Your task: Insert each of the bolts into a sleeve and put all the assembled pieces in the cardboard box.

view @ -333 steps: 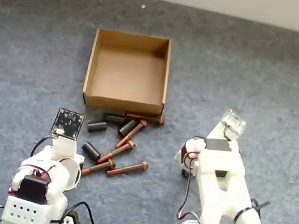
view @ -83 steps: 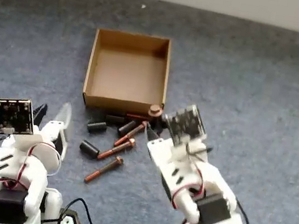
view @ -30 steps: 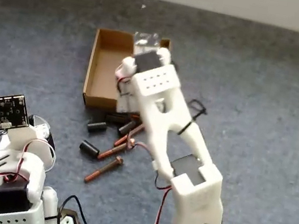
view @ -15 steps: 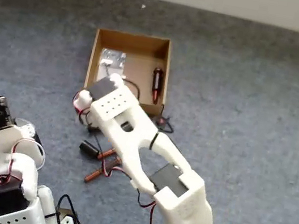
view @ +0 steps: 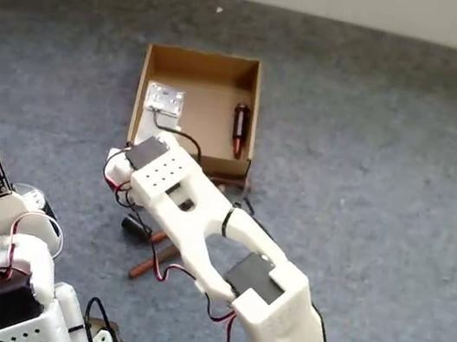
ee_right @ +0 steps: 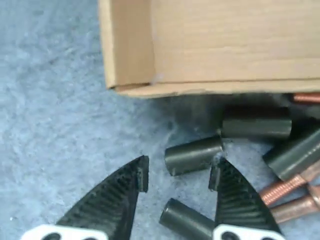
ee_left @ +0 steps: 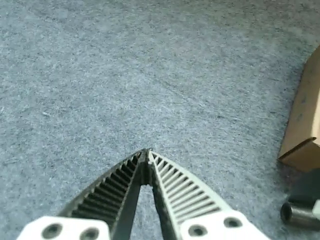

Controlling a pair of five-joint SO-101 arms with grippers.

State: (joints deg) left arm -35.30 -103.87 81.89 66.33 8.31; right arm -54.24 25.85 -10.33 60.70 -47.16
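Note:
The cardboard box (view: 195, 108) holds one bolt pushed into a dark sleeve (view: 239, 129), lying by its right wall. My right arm (view: 203, 219) stretches to the box's front left corner (ee_right: 130, 60). Its gripper (ee_right: 178, 175) is open just above the carpet, with a loose dark sleeve (ee_right: 194, 155) lying between the fingertips, not gripped. More sleeves (ee_right: 256, 128) and copper bolts (ee_right: 290, 187) lie beside it in front of the box. My left gripper (ee_left: 146, 152) is shut and empty over bare carpet, off to the left of the box (ee_left: 305, 130).
In the high view a sleeve (view: 136, 227) and a bolt (view: 151, 265) poke out from under the right arm. Grey carpet (view: 388, 163) lies open to the right of the box and behind it. The left arm's base (view: 8, 283) stands at the near left.
The right arm swung from above the box down to its front left corner, leaving a bolt-and-sleeve piece inside. The left arm drew back to the left.

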